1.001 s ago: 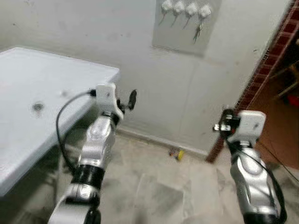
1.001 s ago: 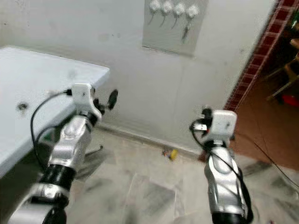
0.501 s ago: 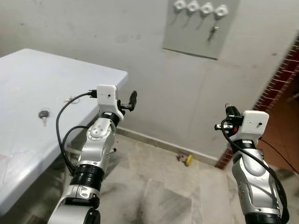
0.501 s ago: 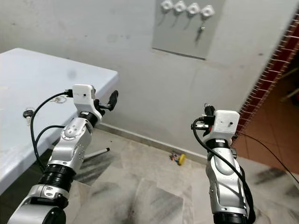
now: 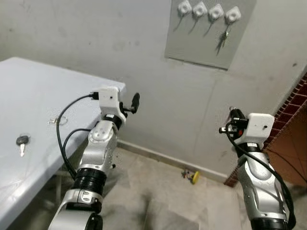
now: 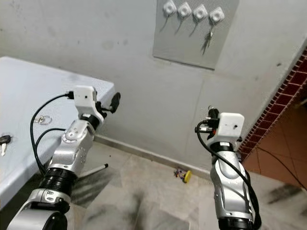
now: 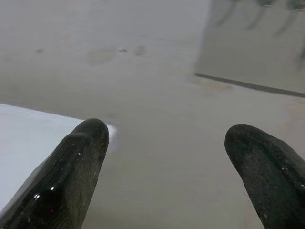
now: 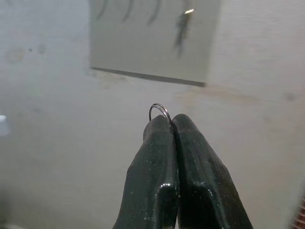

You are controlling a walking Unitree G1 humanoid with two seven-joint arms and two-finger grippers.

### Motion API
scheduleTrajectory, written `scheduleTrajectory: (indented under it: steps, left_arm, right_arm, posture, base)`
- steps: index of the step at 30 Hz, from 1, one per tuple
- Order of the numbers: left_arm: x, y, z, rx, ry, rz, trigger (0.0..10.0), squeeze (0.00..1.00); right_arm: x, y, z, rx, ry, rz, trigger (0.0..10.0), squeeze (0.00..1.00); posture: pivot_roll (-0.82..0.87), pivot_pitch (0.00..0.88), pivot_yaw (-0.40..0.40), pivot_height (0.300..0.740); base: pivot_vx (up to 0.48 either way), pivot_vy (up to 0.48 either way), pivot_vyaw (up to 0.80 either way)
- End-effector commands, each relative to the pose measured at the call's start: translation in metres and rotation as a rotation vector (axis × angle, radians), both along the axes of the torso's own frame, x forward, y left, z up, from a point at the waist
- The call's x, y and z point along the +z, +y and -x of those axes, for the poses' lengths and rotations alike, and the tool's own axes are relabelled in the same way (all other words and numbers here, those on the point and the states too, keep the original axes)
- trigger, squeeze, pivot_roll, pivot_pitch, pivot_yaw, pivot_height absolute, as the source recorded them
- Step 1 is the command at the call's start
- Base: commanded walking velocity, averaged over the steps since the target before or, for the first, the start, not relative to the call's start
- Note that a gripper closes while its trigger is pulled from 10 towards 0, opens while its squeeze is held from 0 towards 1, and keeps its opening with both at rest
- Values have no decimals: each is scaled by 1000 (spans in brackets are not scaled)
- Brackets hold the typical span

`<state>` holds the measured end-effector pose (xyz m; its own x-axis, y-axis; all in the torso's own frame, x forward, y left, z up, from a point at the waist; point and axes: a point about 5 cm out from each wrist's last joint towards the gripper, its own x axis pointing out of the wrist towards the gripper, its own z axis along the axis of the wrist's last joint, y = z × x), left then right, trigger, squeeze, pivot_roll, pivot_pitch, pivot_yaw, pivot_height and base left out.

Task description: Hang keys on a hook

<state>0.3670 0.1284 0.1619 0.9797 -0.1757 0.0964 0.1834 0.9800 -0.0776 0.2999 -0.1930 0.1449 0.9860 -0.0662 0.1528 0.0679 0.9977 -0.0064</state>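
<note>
We see a thin metal ring (image 8: 160,111) pinched between the tips of the right gripper (image 8: 172,125), whose two black fingers (image 8: 157,157) are pressed together on it; only the upper arc of the ring stands clear of the tips, and whether keys hang from it we cannot tell. The right gripper is raised in front of the grey wall (image 5: 96,43), below and well apart from the board (image 5: 208,28). The board is a grey panel fixed high on the wall and carries four white hooks (image 5: 207,10) in a row. A bunch of keys (image 5: 223,38) hangs from the rightmost hook (image 5: 233,15); the other three are bare.

The left gripper (image 7: 164,143) is also raised toward the wall, its fingers (image 7: 78,167) held wide apart with nothing between them. It hovers beside the far corner of the white table (image 5: 29,100).

On the table lie a single dark-headed key (image 5: 21,142) near the front edge and a small ring (image 5: 56,120) farther back. On the floor by the wall's foot lies a small yellow object (image 5: 193,176). A red brick pier (image 5: 288,112) borders the wall at right.
</note>
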Motion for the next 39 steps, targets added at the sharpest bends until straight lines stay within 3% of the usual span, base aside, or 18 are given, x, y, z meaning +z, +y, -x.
scheduleTrajectory:
  steps: [1,32,35,39]
  left_arm:
    - [4,3,-1,15,-10,-9,10000,0]
    - [4,2,0,10,-10,-27,10000,0]
    - [9,0,0,24,-52,-41,10000,0]
    - [24,-21,8,-119,-149,-93,10000,0]
  right_arm:
    - [5,3,-2,16,-14,5,10000,0]
    - [3,5,-1,22,-9,3,10000,0]
    - [3,6,-1,28,-6,4,10000,0]
    - [2,8,-2,63,-4,9,10000,0]
  posture:
    - [-25,20,-56,711]
    - [-23,24,-55,711]
    - [-23,24,-55,711]
    - [-17,25,-59,711]
  base:
    - [469,0,0]
    - [469,0,0]
    - [223,0,0]
    - [0,0,0]
